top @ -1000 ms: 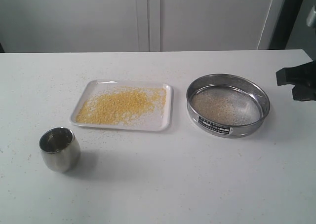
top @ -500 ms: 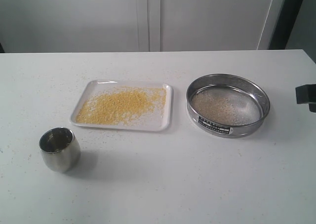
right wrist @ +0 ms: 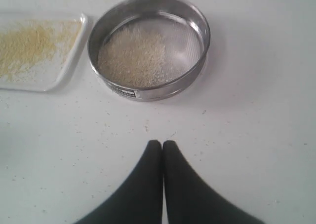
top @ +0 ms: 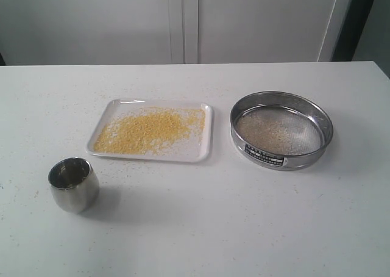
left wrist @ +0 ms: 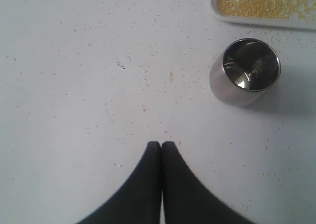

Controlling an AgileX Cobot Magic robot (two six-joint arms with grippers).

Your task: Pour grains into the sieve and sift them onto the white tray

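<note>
The left gripper [left wrist: 161, 144] and the right gripper [right wrist: 162, 143] are each fully closed, fingertips pressed together, holding nothing and clear of the table [top: 244, 228]. Only the exterior view takes in the whole layout: yellow grains [top: 146, 130] spread on the tray [top: 206, 147], the sieve [top: 311, 160] just right of it, and the cup [top: 74, 185] front left. The left wrist view looks into the cup, and the right wrist view shows paler grains on the sieve's mesh.
</note>
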